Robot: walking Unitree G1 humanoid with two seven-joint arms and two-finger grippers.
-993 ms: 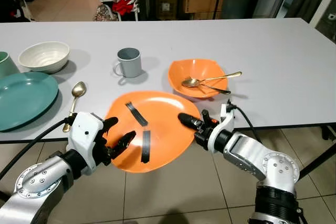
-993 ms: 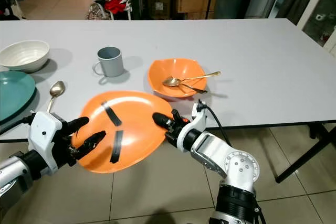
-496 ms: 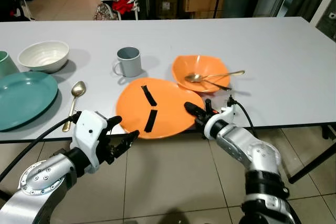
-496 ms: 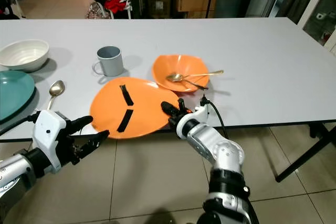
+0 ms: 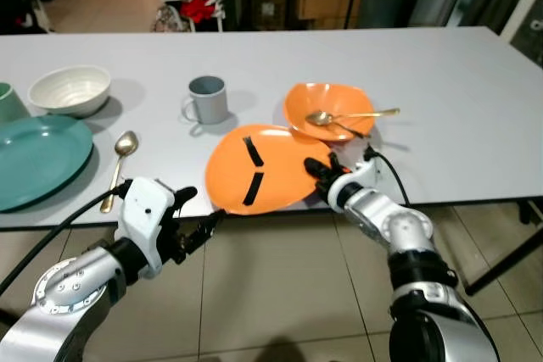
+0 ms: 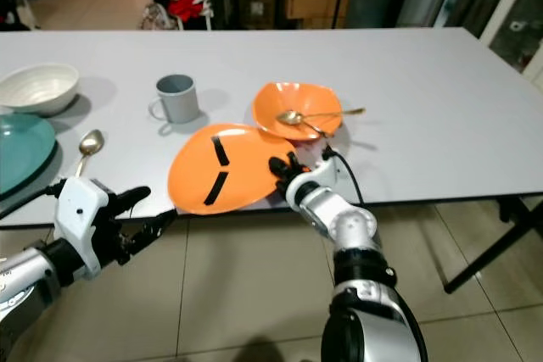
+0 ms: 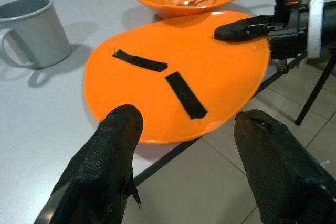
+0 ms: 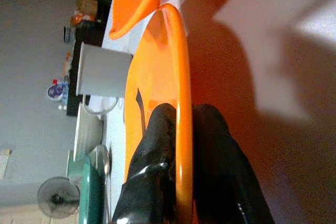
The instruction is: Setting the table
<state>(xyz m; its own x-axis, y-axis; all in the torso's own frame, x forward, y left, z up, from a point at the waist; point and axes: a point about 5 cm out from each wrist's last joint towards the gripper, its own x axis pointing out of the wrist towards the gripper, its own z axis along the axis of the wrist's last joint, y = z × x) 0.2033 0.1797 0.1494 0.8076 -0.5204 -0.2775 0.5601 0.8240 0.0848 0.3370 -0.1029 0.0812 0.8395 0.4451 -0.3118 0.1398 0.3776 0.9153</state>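
From the left eye view you have two orange pieces at the grey worktop: one flat orange plate with two black tape strips on its face, and one orange bowl just behind it. The plate is held just above the near edge of the worktop, its rim overhanging the edge a little. The bowl holds two spoons, their handles sticking out over its right side. One grey mug stands behind the plate to the left. A third, gold spoon lies loose on the worktop. Further left you see one teal plate and one white bowl, which looks empty.

Your right hand pinches the plate's right rim. Your left hand hangs off the worktop's front edge, near the plate but apart from it.

The right eye view gives you the same layout, with the right hand clamped on the plate rim.

In the left wrist view your left hand's fingers stand wide apart, holding nothing, with the plate beyond them.

In the right wrist view the two fingers close on either side of the plate's thin rim.
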